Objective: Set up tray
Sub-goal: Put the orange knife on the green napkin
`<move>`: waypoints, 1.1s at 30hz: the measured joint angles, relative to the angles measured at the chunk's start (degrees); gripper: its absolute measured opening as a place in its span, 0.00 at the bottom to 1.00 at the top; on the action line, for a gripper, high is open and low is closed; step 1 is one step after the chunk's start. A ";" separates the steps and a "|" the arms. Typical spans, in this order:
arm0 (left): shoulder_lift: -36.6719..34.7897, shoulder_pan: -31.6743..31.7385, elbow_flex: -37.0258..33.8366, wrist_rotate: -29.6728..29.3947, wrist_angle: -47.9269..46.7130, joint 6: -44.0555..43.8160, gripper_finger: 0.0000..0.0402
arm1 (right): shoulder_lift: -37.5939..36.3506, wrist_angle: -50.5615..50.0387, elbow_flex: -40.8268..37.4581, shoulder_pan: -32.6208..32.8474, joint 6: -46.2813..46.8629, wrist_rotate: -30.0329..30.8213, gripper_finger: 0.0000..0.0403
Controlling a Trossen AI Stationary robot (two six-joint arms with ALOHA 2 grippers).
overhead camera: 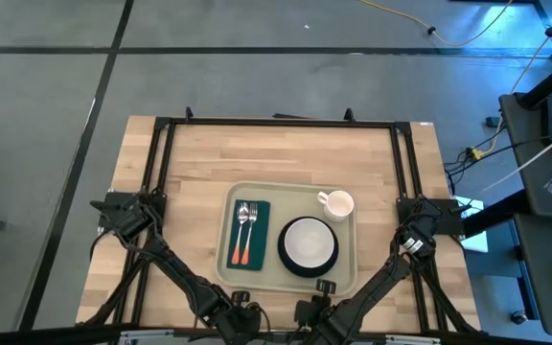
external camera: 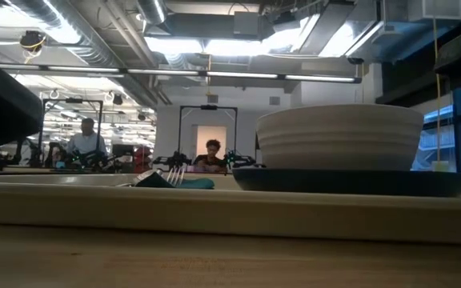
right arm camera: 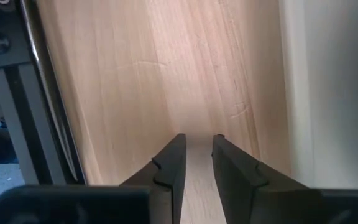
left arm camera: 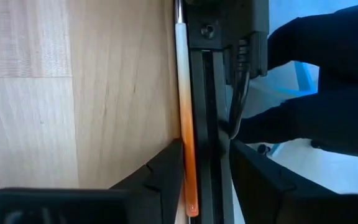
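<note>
The beige tray (overhead camera: pixel 343 278) lies in the middle of the table. On it are a dark green napkin (overhead camera: pixel 260 240) with two pieces of cutlery (overhead camera: pixel 245 230), a white bowl (overhead camera: pixel 307 241) on a black plate (overhead camera: pixel 286 261), and a white mug (overhead camera: pixel 336 203). At the table's near edge my left gripper (left arm camera: pixel 207 177) stands open. Its fingers are on either side of an orange-handled utensil (left arm camera: pixel 188 143) that lies along the black frame rail. My right gripper (right arm camera: pixel 199 162) is open over bare wood beside the tray's rim (right arm camera: pixel 328 93), with nothing between its fingers. My left gripper's fingers slant down and run along the utensil. One finger (left arm camera: pixel 166 177) is right beside the free end of the orange handle (left arm camera: pixel 190 186), which lies flat on the table's edge. I cannot tell whether that finger touches it.
A black frame (overhead camera: pixel 276 122) runs around the table, and both arm bases (overhead camera: pixel 123 213) stand at its sides. The frame rail (left arm camera: pixel 209 93) lies right against the utensil. People sit at benches (external camera: pixel 86 144) in the room beyond. Bare wood (overhead camera: pixel 276 153) lies beyond the tray.
</note>
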 joint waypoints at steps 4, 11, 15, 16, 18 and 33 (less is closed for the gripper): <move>0.04 0.11 -0.10 -0.89 -0.48 -0.19 0.25 | -0.02 0.01 0.02 0.00 -0.10 0.00 0.21; 0.04 1.03 0.01 -0.88 -2.76 -2.35 0.04 | -0.06 0.00 0.02 0.00 -0.17 0.00 0.21; -0.46 1.41 -0.10 -0.17 -2.67 -0.58 0.03 | -0.07 -0.06 0.04 0.02 -0.17 -0.02 0.21; -0.73 1.51 -0.13 0.00 -2.69 0.16 0.02 | -0.08 -0.17 0.04 0.02 -0.18 -0.02 0.21; -1.98 1.73 -0.21 0.18 -2.98 1.33 0.02 | -0.09 -0.61 0.04 0.02 -0.18 -0.02 0.21; -10.72 3.90 -0.54 -5.84 -13.95 4.14 0.02 | -0.11 -2.77 0.07 0.04 0.00 -0.46 0.21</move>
